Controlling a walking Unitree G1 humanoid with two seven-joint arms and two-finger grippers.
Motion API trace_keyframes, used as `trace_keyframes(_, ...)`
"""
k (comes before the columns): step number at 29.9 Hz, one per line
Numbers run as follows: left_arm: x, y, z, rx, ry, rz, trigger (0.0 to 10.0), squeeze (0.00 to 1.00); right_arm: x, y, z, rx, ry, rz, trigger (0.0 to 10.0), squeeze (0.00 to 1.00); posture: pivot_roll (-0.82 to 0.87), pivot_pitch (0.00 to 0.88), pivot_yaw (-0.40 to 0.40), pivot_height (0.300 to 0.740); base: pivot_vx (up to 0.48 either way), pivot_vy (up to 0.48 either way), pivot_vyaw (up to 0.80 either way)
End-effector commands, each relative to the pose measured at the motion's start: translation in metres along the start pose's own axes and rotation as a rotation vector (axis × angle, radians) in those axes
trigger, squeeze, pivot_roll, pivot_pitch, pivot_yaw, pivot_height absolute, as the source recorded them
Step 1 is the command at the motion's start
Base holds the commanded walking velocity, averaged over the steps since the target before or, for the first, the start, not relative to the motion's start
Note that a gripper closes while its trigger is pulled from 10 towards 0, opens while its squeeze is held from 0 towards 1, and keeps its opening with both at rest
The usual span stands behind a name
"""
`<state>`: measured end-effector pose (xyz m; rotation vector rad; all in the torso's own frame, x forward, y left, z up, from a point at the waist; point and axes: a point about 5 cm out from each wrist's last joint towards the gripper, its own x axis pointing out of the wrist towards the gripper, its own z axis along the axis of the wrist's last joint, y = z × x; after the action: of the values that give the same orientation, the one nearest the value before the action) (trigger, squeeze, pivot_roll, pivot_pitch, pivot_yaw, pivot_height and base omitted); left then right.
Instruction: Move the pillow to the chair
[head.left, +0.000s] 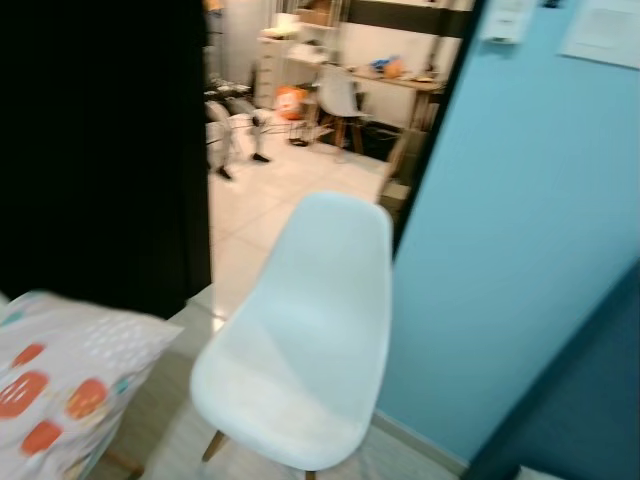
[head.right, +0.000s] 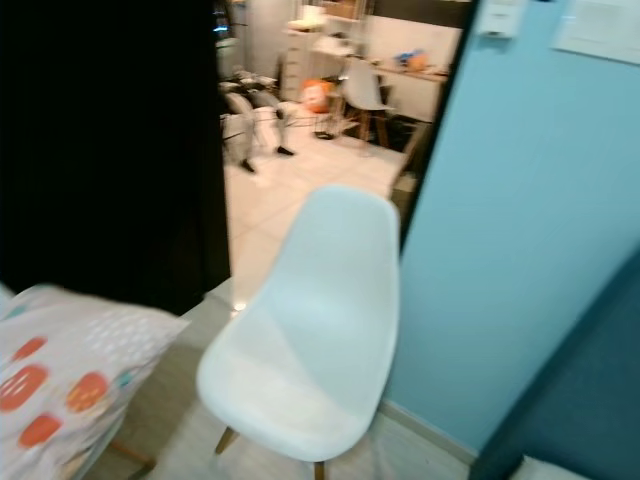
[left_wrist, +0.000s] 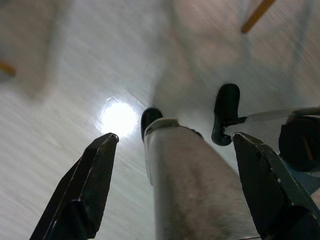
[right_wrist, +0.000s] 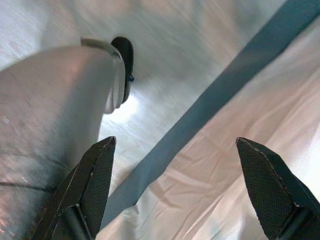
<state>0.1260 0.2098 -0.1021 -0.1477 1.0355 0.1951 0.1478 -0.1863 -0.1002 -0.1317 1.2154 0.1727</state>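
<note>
Pillow (head.left: 60, 385): white with orange-red blobs and small pale dashes; lay at the near left corner of the scene, to the left of the chair and apart from it, cut off by the frame edge.
Chair (head.left: 310, 340): white moulded shell on wooden legs; stood in the near centre, just in front of the blue wall, seat bare.
Blue wall (head.left: 520, 230): filled the right side; pale papers pinned near its top.
Dark panel (head.left: 100, 150): black, took up the far left.
Doorway view: beyond the gap lay a tiled floor (head.left: 270, 200), a second white chair (head.left: 338, 95) at a wooden bench (head.left: 400, 80), and something orange near shelving, all blurred.
Left tool (left_wrist: 172, 145): hung low over the pale floor, both black fingers spread wide apart, nothing between them; silver robot leg and a black foot seen past them.
Right tool (right_wrist: 175, 150): likewise spread wide and holding nothing; hung over pale creased fabric (right_wrist: 240, 150) beside a blue strip, a silver leg alongside.
Sharpness: head views softly blurred.
</note>
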Motion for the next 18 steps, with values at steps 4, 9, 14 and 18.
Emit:
trace_keyframes(4, -0.0012, -0.0024, -0.0086, 0.005, 0.032, -0.004, 10.0, 0.00, -0.0003, -0.0011, -0.0048, -0.002, 0.015, -0.009, 10.0, 0.00, 0.06, 0.044, -0.081, 0.740, 0.000, 0.000, -0.77)
trace_keyframes(9, -0.0017, -0.0022, -0.0113, 0.013, 0.043, -0.003, 10.0, 0.00, -0.0003, -0.0013, -0.0055, -0.001, 0.015, -0.010, 10.0, 0.00, 0.06, 0.043, -0.081, 0.740, 0.000, 0.000, -0.77)
trace_keyframes(14, -0.0019, -0.0026, -0.0132, 0.035, 0.054, -0.004, 10.0, 0.00, -0.0004, -0.0017, -0.0059, -0.002, 0.016, -0.011, 10.0, 0.00, 0.06, 0.043, -0.082, 0.740, 0.000, 0.000, -0.77)
trace_keyframes(18, -0.0019, -0.0044, -0.0140, 0.049, 0.058, -0.010, 10.0, 0.00, -0.0005, -0.0023, -0.0057, -0.002, 0.014, -0.013, 10.0, 0.00, 0.06, 0.046, -0.086, 0.740, 0.000, 0.000, -0.78)
